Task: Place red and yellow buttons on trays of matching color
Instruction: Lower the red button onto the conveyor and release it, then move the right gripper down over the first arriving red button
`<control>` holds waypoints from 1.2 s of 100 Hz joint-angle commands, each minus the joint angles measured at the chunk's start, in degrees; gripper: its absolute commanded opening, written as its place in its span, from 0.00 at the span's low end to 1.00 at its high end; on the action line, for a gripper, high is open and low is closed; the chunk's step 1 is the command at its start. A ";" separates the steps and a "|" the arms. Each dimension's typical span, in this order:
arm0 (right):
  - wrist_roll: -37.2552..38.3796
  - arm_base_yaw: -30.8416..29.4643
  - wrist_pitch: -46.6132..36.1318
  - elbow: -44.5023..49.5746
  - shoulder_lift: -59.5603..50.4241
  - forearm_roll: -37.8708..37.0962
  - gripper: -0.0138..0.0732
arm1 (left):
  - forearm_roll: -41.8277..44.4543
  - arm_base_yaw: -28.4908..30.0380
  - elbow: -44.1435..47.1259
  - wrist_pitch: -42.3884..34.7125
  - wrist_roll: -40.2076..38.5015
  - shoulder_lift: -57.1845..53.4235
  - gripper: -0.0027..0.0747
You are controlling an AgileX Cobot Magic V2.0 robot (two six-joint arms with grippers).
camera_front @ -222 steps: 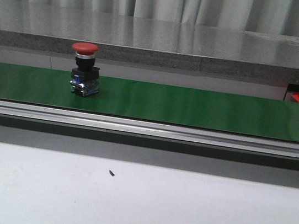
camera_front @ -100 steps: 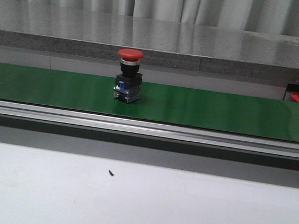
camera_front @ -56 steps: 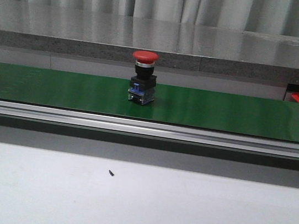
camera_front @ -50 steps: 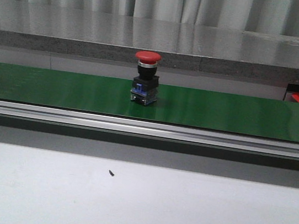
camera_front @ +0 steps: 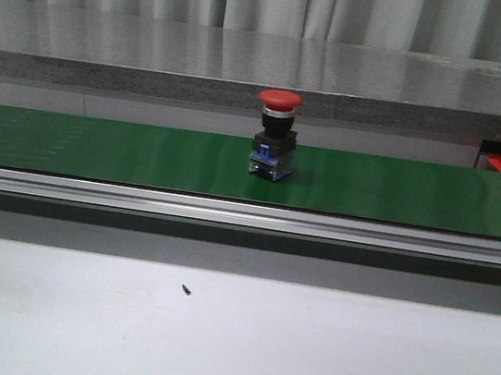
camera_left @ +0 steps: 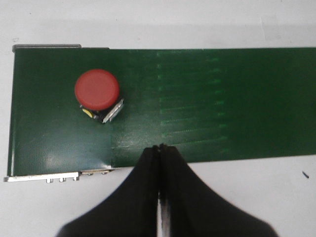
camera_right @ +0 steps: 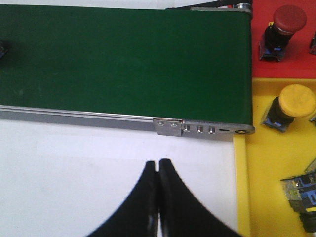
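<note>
Red button (camera_front: pixel 276 135) stands upright on the green belt (camera_front: pixel 399 190), centre of the front view. My left hand (camera_left: pixel 159 148) and right hand (camera_right: pixel 157 164) both have fingers pressed together, holding nothing. Risk: with closed hands I may be late; the button could pass the belt end beside the red tray (camera_right: pixel 284 66) and topple.

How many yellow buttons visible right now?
1: yellow button upright on the yellow tray, beside the belt end. A toppled button on that tray hides its cap, so possibly a second.
</note>
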 commanded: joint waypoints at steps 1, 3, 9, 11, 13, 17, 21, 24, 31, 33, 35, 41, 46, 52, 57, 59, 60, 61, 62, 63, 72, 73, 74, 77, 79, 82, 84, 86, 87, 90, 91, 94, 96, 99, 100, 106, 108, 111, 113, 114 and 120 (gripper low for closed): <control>-0.28 -0.06 -2.74 -1.34 -0.72 0.37 0.08 | 0.54 -1.67 1.98 -4.32 0.12 -5.33 0.01; -0.28 -0.06 -2.67 -1.34 -0.72 0.37 0.08 | 0.54 -1.82 2.89 -4.83 0.12 -6.23 0.01; -0.28 -0.06 -2.45 -1.34 -0.72 0.37 0.08 | 0.54 -2.07 5.53 -6.34 0.12 -8.90 0.01; -0.28 -0.06 -2.39 -1.34 -0.72 0.37 0.08 | 0.43 -2.07 6.07 -6.81 0.12 -9.45 0.01; -0.28 -0.06 -2.32 -1.34 -0.72 0.37 0.08 | 0.43 -2.07 7.05 -7.29 0.12 -10.53 0.01; -0.28 -0.06 -2.17 -1.34 -0.72 0.37 0.08 | 0.43 -2.07 8.13 -7.81 0.12 -11.76 0.01; -0.28 -0.06 -2.06 -1.34 -0.72 0.37 0.08 | 0.43 -2.07 9.25 -8.10 0.12 -13.08 0.01; -0.28 -0.06 -1.87 -1.34 -0.72 0.37 0.08 | 0.43 -2.07 9.90 -8.22 0.12 -13.85 0.01; -0.28 -0.06 -1.68 -1.39 -0.64 0.37 0.08 | 0.43 -2.07 10.92 -8.35 0.12 -15.44 0.01; -0.28 -0.06 -1.54 -1.45 -0.64 0.37 0.08 | 0.43 -2.07 11.15 -8.35 0.12 -15.80 0.01; -0.28 -0.06 -1.56 -1.45 -0.56 0.37 0.08 | 0.43 -2.07 11.22 -8.35 0.12 -16.13 0.01; -0.28 -0.06 -1.06 -1.93 -0.11 0.37 0.08 | 0.43 -2.07 11.32 -8.35 0.12 -16.66 0.01; -0.28 -0.06 -0.26 -2.78 0.52 0.37 0.08 | 0.43 -2.07 11.32 -8.35 0.12 -17.02 0.01; -0.28 -0.06 1.22 -4.49 1.64 0.37 0.08 | 0.43 -2.07 11.32 -8.35 0.12 -17.03 0.01; -0.28 -0.06 2.55 -6.08 3.13 0.37 0.08 | 0.43 -2.07 11.32 -8.35 0.12 -17.03 0.01; -0.28 -0.06 3.09 -6.76 3.56 0.41 0.08 | 0.43 -2.07 11.32 -8.35 0.12 -17.03 0.01; -0.28 -0.06 3.31 -7.00 3.99 0.41 0.08 | 0.43 -2.07 11.32 -8.35 0.12 -17.03 0.01; -0.28 -0.06 3.72 -7.48 4.20 0.41 0.08 | 0.43 -2.07 11.32 -8.35 0.12 -17.03 0.01; -0.28 -0.06 3.92 -7.73 4.67 0.41 0.08 | 0.43 -2.07 11.32 -8.35 0.12 -17.03 0.01; -0.28 -0.06 4.14 -7.96 4.91 0.41 0.08 | 0.43 -2.07 11.32 -8.35 0.12 -17.03 0.01; -0.28 -0.06 7.29 -11.13 8.49 0.76 0.10 | 0.32 -2.07 11.32 -8.14 0.12 -17.03 0.01; -0.28 -0.06 7.71 -11.57 8.79 0.84 0.11 | 0.32 -2.07 11.32 -8.14 0.12 -17.03 0.01; -0.28 -0.06 7.94 -11.81 9.40 0.97 0.12 | 0.32 -2.07 11.32 -8.14 0.12 -17.03 0.01; -0.28 -0.06 8.80 -12.70 10.61 1.27 0.15 | 0.32 -2.07 11.32 -8.14 0.12 -17.03 0.01; -0.28 -0.06 9.40 -13.37 11.51 1.57 0.18 | 0.32 -2.07 11.32 -8.14 0.12 -17.03 0.01; -0.28 -0.06 10.42 -14.48 12.70 2.11 0.23 | 0.32 -2.07 11.32 -8.14 0.12 -17.03 0.01; -0.28 -0.06 10.81 -14.89 13.60 2.58 0.28 | 0.32 -2.07 11.32 -8.14 0.12 -17.03 0.01; -0.28 -0.06 11.33 -15.52 14.46 3.03 0.33 | 0.32 -2.07 11.32 -8.14 0.12 -17.03 0.01; -0.28 -0.06 11.63 -15.91 14.74 3.19 0.35 | 0.32 -2.07 11.32 -8.14 0.12 -17.03 0.01; -0.28 -0.06 12.12 -16.65 16.04 3.99 0.44 | 0.32 -2.07 11.32 -8.14 0.12 -17.03 0.01; -0.28 -0.06 12.24 -16.82 16.28 4.15 0.46 | 0.32 -2.07 11.32 -8.14 0.12 -17.03 0.01; -0.28 -0.06 12.53 -17.68 17.23 4.87 0.54 | 0.32 -2.07 11.32 -8.14 0.12 -17.03 0.01; -0.28 -0.06 12.72 -18.18 17.89 5.37 0.60 | 0.32 -2.07 11.32 -8.14 0.12 -17.03 0.01; -0.28 -0.06 12.78 -18.90 18.73 6.11 0.67 | 0.32 -2.07 11.32 -8.14 0.12 -17.03 0.01; -0.28 -0.06 12.78 -19.08 19.15 6.23 0.70 | 0.32 -2.07 11.32 -8.14 0.12 -17.03 0.01; -0.28 0.01 12.85 -20.75 20.67 7.22 0.81 | 0.32 -2.07 11.32 -8.14 0.12 -17.03 0.01; -0.28 0.06 12.93 -21.35 21.24 7.42 0.83 | 0.32 -2.07 11.32 -8.14 0.12 -17.03 0.01; -0.28 0.23 13.04 -22.23 22.21 7.90 0.85 | 0.32 -2.07 11.32 -8.14 0.12 -17.03 0.01; -0.28 0.45 13.29 -22.93 22.60 7.96 0.86 | 0.32 -2.07 11.32 -8.14 0.12 -17.03 0.01; -0.28 0.55 13.35 -23.19 22.96 7.96 0.85 | 0.32 -2.07 11.32 -8.14 0.12 -17.03 0.01; -0.28 1.70 14.32 -25.65 24.61 7.96 0.85 | 0.32 -2.07 11.32 -8.14 0.12 -17.03 0.01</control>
